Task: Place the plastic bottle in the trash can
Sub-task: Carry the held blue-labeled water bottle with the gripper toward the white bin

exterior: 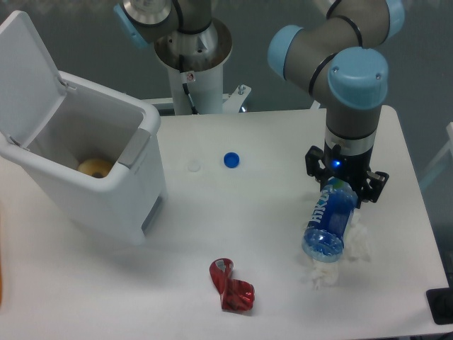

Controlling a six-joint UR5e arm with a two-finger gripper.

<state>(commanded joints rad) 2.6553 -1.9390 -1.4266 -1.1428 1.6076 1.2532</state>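
Red wrapper [231, 286] lies nearest; tool [345, 185], fingertips hidden, grips plastic bottle [330, 221].

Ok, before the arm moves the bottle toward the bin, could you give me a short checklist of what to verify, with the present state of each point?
1. Jaws closed on the blue translucent plastic bottle: ok, the two-finger gripper holds its upper end.
2. Bottle clear of the table: cannot tell; its lower end hangs over crumpled white tissue.
3. Large white plastic trash can, lid open: ok, the flip lid stands up.
4. Room inside the can: ok, only one round yellowish item shows.
5. Path to the can: ok if carried high; the small round blue cap and crumpled red foil wrapper lie low on the table.
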